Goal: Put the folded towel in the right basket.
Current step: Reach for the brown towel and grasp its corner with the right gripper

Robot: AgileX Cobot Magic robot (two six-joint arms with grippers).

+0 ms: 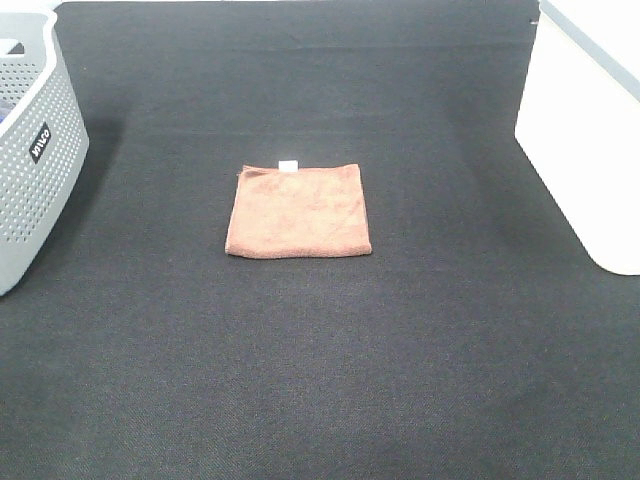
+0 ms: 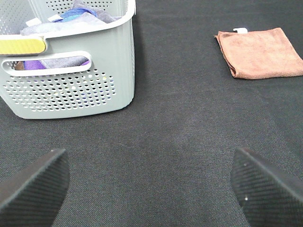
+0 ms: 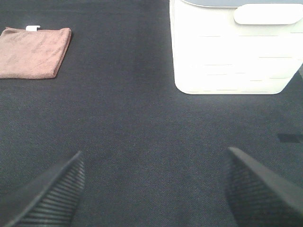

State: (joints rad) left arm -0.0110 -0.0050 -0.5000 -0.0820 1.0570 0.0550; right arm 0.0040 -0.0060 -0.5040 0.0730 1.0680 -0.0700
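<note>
Finding the folded towel (image 1: pixel 298 210) flat on the bench (image 1: pixel 320 380), well apart from the right basket (image 1: pixel 585 130). Noting left fingers (image 2: pixel 33 184) and right fingers (image 3: pixel 47 194) spread wide, empty. Judging nothing done: grasp, carry, drop pending.

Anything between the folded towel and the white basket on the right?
Only bare black mat lies between the folded towel and the right basket; the exterior high and right wrist views show it.

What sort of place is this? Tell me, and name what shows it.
Probably a staged laundry-sorting bench: a grey perforated plastic basket holding clothes, a large white plastic basket, and a folded rust-brown terry towel between them on black cloth.
</note>
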